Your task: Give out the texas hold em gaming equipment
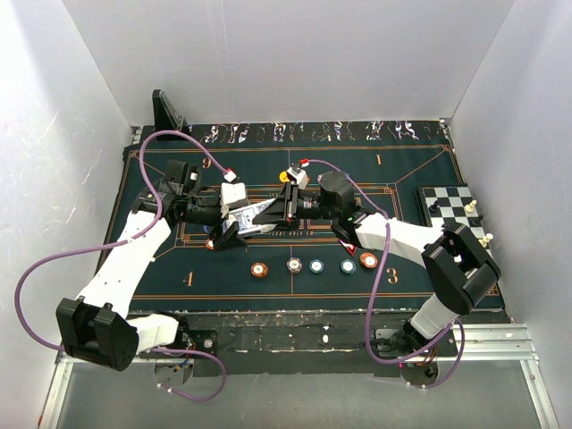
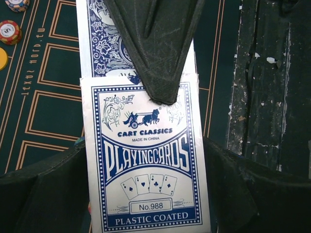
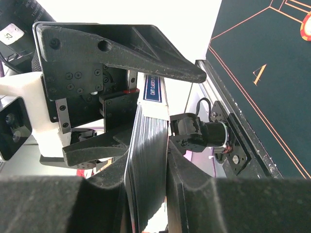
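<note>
A blue-and-white playing card box (image 2: 146,170) sits between my left gripper's (image 2: 146,199) open fingers. A deck with blue-patterned backs (image 2: 99,39) sticks out of the box's far end. My right gripper (image 3: 146,194) is shut on that deck (image 3: 148,150), one finger (image 2: 155,48) lying over it. Both grippers meet above the mat's middle, left (image 1: 232,223) and right (image 1: 281,207). Several poker chips lie in a row near the front: orange (image 1: 259,269), white-pink (image 1: 294,264), teal (image 1: 315,265), another teal (image 1: 348,265), red (image 1: 368,260). A yellow chip (image 1: 284,176) lies behind the grippers.
The dark green poker mat (image 1: 411,259) covers the table. A black-and-white chessboard (image 1: 451,204) with pieces is at the right edge. A black wedge stand (image 1: 167,112) is at the back left. White walls enclose three sides. Purple cables loop off both arms.
</note>
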You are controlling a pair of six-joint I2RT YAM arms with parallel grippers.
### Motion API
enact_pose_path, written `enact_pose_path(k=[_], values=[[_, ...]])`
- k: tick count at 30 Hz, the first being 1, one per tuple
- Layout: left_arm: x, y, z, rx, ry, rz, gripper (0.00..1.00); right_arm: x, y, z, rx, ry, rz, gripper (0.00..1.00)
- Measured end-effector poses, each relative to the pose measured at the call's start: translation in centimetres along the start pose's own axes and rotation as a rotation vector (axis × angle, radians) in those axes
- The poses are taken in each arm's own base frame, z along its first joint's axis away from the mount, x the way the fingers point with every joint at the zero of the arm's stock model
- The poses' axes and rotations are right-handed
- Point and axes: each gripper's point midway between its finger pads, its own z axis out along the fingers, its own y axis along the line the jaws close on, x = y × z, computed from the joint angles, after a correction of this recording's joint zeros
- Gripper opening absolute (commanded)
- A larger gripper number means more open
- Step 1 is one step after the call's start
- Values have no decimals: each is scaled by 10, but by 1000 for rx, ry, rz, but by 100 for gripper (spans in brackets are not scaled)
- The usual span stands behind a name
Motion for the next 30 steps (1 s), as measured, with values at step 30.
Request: enact_pose_path(k=[30], values=[[9, 6, 10, -72, 117, 181, 82, 1, -20, 4, 99, -16, 15, 20]])
